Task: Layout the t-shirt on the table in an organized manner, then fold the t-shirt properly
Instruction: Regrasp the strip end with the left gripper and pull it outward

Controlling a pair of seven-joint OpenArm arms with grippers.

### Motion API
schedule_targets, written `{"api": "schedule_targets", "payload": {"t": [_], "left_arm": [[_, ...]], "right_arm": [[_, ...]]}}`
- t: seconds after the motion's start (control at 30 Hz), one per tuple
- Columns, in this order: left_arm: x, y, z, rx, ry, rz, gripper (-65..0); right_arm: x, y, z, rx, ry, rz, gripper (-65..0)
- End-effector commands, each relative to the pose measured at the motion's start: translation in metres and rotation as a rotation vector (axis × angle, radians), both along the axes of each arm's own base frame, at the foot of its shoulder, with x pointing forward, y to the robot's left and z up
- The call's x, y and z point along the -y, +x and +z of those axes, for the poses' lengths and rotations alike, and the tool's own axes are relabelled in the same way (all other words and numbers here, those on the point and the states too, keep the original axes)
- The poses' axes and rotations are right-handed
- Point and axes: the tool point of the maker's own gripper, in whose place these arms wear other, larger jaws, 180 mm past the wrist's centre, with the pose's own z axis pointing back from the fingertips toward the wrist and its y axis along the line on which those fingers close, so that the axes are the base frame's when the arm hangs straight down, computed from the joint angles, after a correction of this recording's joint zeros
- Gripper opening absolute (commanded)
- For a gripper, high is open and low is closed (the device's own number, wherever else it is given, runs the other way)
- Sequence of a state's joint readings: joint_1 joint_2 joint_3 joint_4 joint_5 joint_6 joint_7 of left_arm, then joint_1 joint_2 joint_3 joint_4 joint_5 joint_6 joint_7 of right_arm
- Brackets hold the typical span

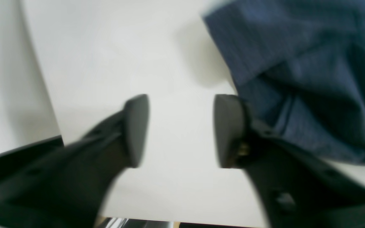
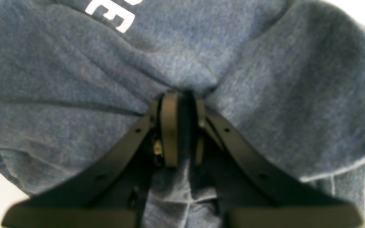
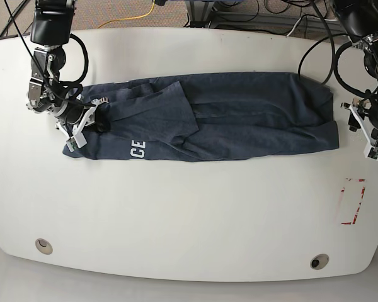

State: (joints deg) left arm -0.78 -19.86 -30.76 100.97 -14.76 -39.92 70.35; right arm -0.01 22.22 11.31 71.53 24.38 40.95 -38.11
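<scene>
The right gripper (image 3: pixel 88 119) is clamped on the collar end of the t-shirt (image 3: pixel 239 119), which lies folded lengthwise across the counter (image 3: pixel 189 220). Pulling from here could drag and bunch the cloth. The left gripper (image 3: pixel 369 133) stands apart and empty just beside the hem, so nothing anchors that end.

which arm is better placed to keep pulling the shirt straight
The right. The right gripper is shut on the t-shirt at its lettered end. The left gripper is open over bare table beside the cloth.
</scene>
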Motion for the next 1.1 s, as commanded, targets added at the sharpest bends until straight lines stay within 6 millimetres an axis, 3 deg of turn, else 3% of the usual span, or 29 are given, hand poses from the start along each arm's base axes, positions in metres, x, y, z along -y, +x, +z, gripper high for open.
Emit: {"api": "schedule_targets", "payload": {"t": [0.0, 0.4, 1.07], "left_arm": [[0.006, 0.017, 0.003, 0.042, -0.049, -0.002, -28.3], [0.011, 0.045, -0.031, -0.016, -0.233, 0.060, -28.2], [0.014, 0.076, -0.056, 0.019, -0.409, 0.148, -28.1]], "right_arm": [[0.012, -0.038, -0.034, -0.195, -0.130, 0.042, -57.5], [0.006, -0.039, -0.035, -0.195, -0.118, 0.044, -57.5], [0.003, -0.039, -0.036, -0.195, -0.113, 0.044, -57.5]]}}
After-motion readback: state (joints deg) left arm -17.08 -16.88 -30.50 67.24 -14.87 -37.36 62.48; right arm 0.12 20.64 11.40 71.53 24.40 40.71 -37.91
